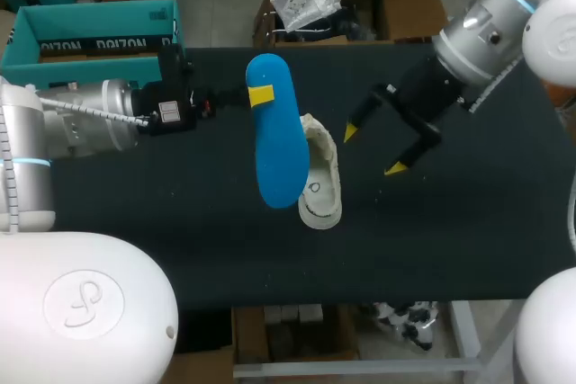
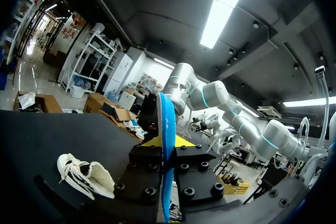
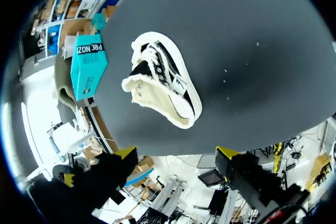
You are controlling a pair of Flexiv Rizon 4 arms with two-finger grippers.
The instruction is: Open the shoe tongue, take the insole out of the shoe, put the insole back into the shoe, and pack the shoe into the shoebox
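1. Left gripper (image 1: 261, 94) is clamped on the blue insole (image 1: 274, 132), holding it on edge above the table (image 1: 468, 240)
2. Right gripper (image 1: 372, 150) has its fingers spread wide and holds nothing; the white shoe (image 1: 321, 177) lies just beside it
3. Teal shoebox (image 1: 90, 29) sits behind the left gripper

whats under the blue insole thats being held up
The white shoe lies on the table, partly beneath the insole; the edge the insole overlaps is hidden.

Robotics lab, shown by two white and silver robot arms, the left arm (image 1: 81, 123) and the right arm (image 1: 486, 33), at a black-topped table (image 1: 468, 222), one cream shoe (image 1: 324, 191) on it, a teal shoebox (image 1: 90, 38) at its far corner, a blue insole (image 1: 274, 132) held up by the left arm.
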